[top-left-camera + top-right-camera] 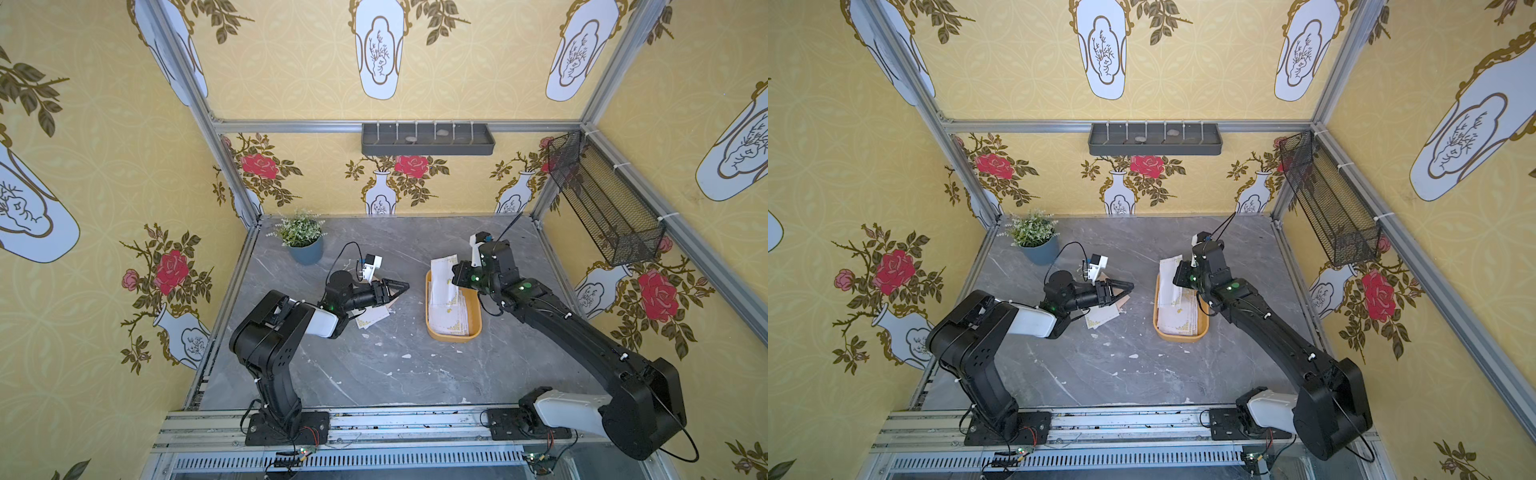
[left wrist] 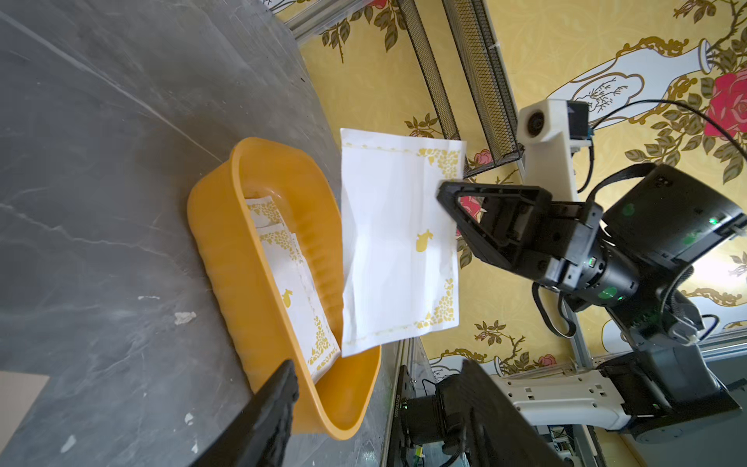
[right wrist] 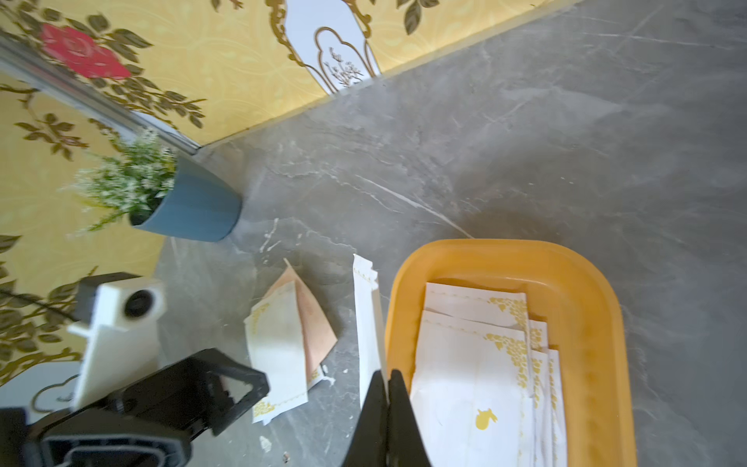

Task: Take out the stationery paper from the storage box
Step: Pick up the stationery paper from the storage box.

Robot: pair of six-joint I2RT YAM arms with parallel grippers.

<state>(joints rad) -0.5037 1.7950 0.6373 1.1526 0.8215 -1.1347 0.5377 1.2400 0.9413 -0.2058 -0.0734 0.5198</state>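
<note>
Stationery paper, three lots.

Lot one: single white sheet (image 2: 388, 242) with gold corners, clamped at one edge in the right pincer (image 2: 444, 193). It hangs upright over the far end of the storage box (image 2: 226, 258). Whether its lower edge touches the box cannot be told.

Lot two: stack of sheets (image 3: 473, 364) lying flat inside the box, overlapping.

Lot three: loose sheets (image 3: 279, 351) on the table (image 1: 374, 374) to the left of the box, white ones over a peach-pink sheet (image 3: 313, 327). In both top views they lie partly under the left wrist.

Right arm: stretched long from its base at the near right rail, forearm angled inward, wrist over the box. Jaws pressed together on the single sheet.

Left arm: elbow folded, forearm level and pointing toward the box. Left pincer (image 1: 402, 287) sits above the table between the loose sheets and the box, fingers (image 2: 279, 400) apart, nothing between them.

Potted plant (image 1: 303, 243): far left corner of the table, well apart from the box.
</note>
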